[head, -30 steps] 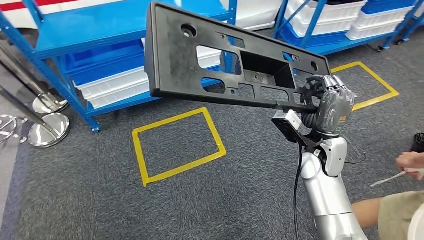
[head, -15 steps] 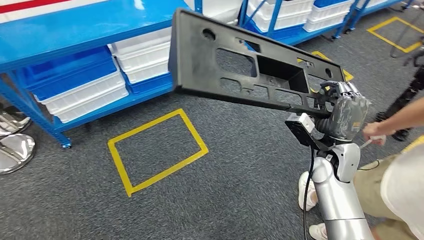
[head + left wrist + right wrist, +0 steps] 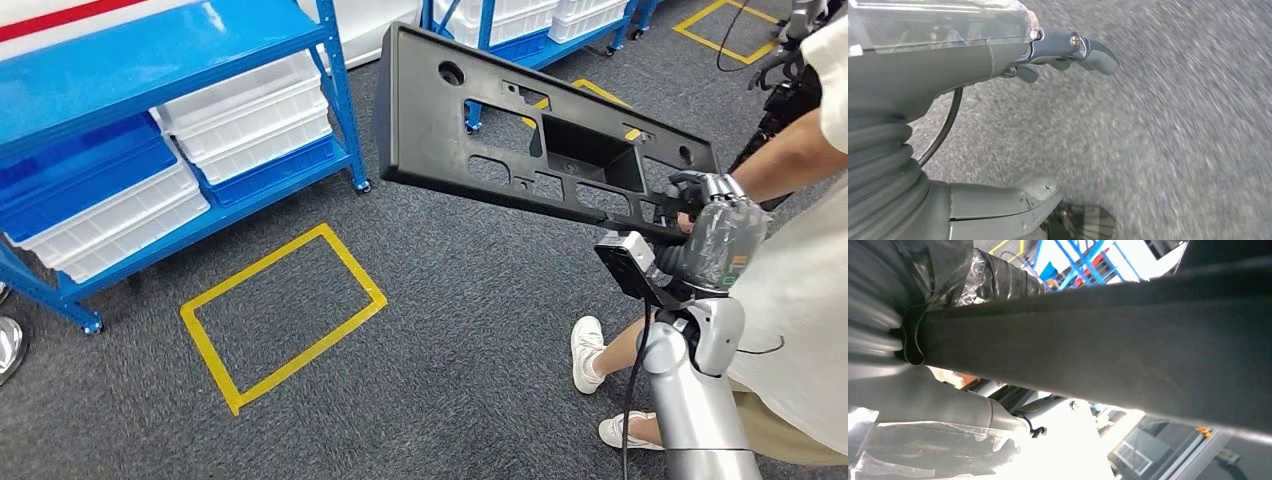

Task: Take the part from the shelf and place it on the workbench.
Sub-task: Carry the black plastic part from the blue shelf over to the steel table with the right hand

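A long black plastic part (image 3: 520, 140) with several cut-outs hangs in the air above the carpet, tilted up toward the left. My right hand (image 3: 715, 235) grips its right end, fingers wrapped over the lower edge. In the right wrist view the part (image 3: 1128, 350) runs as a dark bar across the picture, with my right hand's (image 3: 918, 340) plastic-covered fingers closed around it. My left hand (image 3: 998, 115) hangs over the grey carpet with thumb and fingers apart and nothing between them.
Blue shelving (image 3: 150, 60) with white bins (image 3: 245, 115) stands at the left and back. A yellow taped rectangle (image 3: 285, 310) marks the carpet. A person in a white shirt (image 3: 800, 290) stands close at my right side, feet (image 3: 590, 350) near my arm.
The whole view has swung to the right: the shelves and the yellow rectangle slid left. The part stays in my right hand. The person is closer now.
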Robot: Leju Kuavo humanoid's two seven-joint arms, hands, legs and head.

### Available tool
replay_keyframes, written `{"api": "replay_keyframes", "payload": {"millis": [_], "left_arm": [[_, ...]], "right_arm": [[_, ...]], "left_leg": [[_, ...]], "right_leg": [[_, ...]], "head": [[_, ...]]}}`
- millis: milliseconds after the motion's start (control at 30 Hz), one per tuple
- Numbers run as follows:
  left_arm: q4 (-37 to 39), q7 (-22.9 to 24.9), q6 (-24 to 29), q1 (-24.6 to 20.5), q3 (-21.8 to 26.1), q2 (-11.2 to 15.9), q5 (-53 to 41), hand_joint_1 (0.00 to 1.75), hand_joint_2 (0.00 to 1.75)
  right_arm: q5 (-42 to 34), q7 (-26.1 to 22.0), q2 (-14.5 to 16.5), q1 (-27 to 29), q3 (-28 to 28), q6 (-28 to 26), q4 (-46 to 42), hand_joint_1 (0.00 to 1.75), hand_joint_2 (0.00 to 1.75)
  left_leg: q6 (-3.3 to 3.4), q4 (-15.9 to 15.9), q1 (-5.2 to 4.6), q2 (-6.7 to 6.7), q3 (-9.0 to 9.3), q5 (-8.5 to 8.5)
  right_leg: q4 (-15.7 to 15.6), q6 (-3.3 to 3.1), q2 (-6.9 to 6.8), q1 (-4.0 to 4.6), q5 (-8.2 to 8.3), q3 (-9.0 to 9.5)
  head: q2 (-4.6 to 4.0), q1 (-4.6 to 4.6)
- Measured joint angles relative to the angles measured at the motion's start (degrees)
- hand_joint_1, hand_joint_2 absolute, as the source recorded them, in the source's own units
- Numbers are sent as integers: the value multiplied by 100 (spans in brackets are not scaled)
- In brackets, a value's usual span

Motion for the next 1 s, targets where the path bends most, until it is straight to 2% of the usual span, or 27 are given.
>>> {"api": "replay_keyframes", "payload": {"millis": [67,100,133,200,233,300,333,367,433,467,500,533,567,600,667,700,733,800,833,900,967,1000], "left_arm": [[0,-5,-4,8,0,1,2,0,175],[0,-11,-9,13,0,1,5,0,175],[0,-17,-15,18,0,3,9,0,175],[0,-26,-28,19,0,6,16,0,175],[0,-29,-37,17,0,7,17,0,175],[0,-34,-62,8,0,5,19,0,175],[0,-38,-72,1,0,3,17,0,175],[0,-44,-79,-4,1,2,15,0,175],[0,-55,-85,-7,2,2,7,0,175],[0,-60,-88,-4,2,2,4,0,175],[0,-64,-94,-2,3,2,1,0,175],[0,-72,-103,-2,3,2,-1,0,175],[0,-80,-114,-5,3,2,-4,0,175],[0,-90,-127,-9,3,1,-10,0,175],[0,-107,-157,-22,2,-1,-19,0,175],[0,-115,-175,-29,2,-1,-21,0,175],[0,-122,-198,-36,2,0,-19,0,175],[0,-134,-262,-52,2,0,-7,0,175],[0,-143,-304,-61,2,2,-1,0,175],[0,-165,-375,-72,2,2,11,0,175],[0,-180,-408,-52,2,-2,17,0,175],[0,-180,-413,-29,2,-3,18,0,175]], "right_arm": [[-11,-3,0,23,-8,1,-7,175,175],[-17,-6,-1,43,-20,2,-14,175,175],[-24,-10,-1,65,-34,2,-27,175,175],[-27,-14,-2,81,-55,2,-51,175,175],[-28,-14,-3,87,-60,2,-63,175,175],[-28,-14,-18,116,-80,1,-80,175,175],[-28,-16,-32,132,-97,1,-89,175,175],[-27,-19,-49,137,-111,0,-98,175,175],[-28,-22,-69,138,-127,0,-116,175,175],[-30,-22,-72,144,-127,0,-121,175,175],[-32,-21,-72,158,-128,0,-122,175,175],[-34,-21,-73,173,-130,0,-122,175,175],[-35,-24,-74,182,-133,0,-124,175,175],[-35,-32,-76,187,-139,0,-129,175,175],[-42,-58,-80,184,-156,0,-156,175,175],[-50,-71,-81,183,-168,0,-174,175,175],[-58,-86,-83,184,-178,0,-193,175,175],[-71,-120,-89,198,-192,0,-234,175,175],[-73,-140,-93,207,-195,1,-262,175,175],[-77,-168,-101,209,-195,3,-316,175,175],[-90,-179,-99,220,-196,4,-345,175,175],[-98,-180,-96,233,-197,4,-350,175,175]], "left_leg": [[0,345,0,-29,-161,-112],[13,364,0,-58,-175,-32],[44,160,5,-193,-90,128],[99,-633,15,-445,255,545],[114,-875,13,-538,361,615],[141,-936,12,-445,388,634],[175,-978,19,-375,402,663],[215,-1019,25,-299,414,694],[266,-1063,13,-148,423,727],[276,-1062,-1,-75,418,727],[280,-1059,-11,2,414,723],[279,-1056,-17,82,413,716],[274,-1052,-20,157,414,707],[260,-1046,-21,229,421,692],[211,-1017,-42,348,433,648],[182,-1001,-59,399,437,625],[155,-989,-77,446,441,606],[107,-983,-85,539,460,578],[80,-958,-71,519,464,542],[33,-668,-38,283,350,327],[11,53,-24,6,7,-43],[5,434,-21,-46,-182,-181]], "right_leg": [[3,-4,63,7,2,-5],[11,-6,159,12,3,-6],[24,-5,286,14,3,-10],[60,36,533,11,18,-41],[64,72,614,-1,34,-66],[44,161,728,-26,75,-104],[67,191,668,-21,57,-124],[180,213,533,-10,-26,-183],[715,236,171,1,-346,-431],[1089,251,73,-11,-522,-605],[1391,268,31,-27,-625,-742],[1548,284,5,-43,-641,-808],[1482,295,-16,-55,-554,-762],[1183,299,-64,-62,-382,-592],[420,276,-305,-31,-117,-182],[164,246,-394,-3,-59,-51],[65,215,-441,25,-67,-10],[56,152,-335,49,-71,-20],[41,123,-287,42,-66,-9],[6,54,-208,18,-49,18],[-2,17,-133,14,-41,21],[0,10,-80,16,-39,16]], "head": [[-1,-1],[-1,-2],[-1,-2],[-1,-1],[-2,-1],[-2,-2],[-2,-1],[-1,1],[-1,4],[-1,4],[-2,5],[-2,4],[-2,4],[-2,4],[-1,4],[-1,3],[-1,2],[-1,-1],[0,-1],[-1,0],[-2,0],[-1,0]]}}
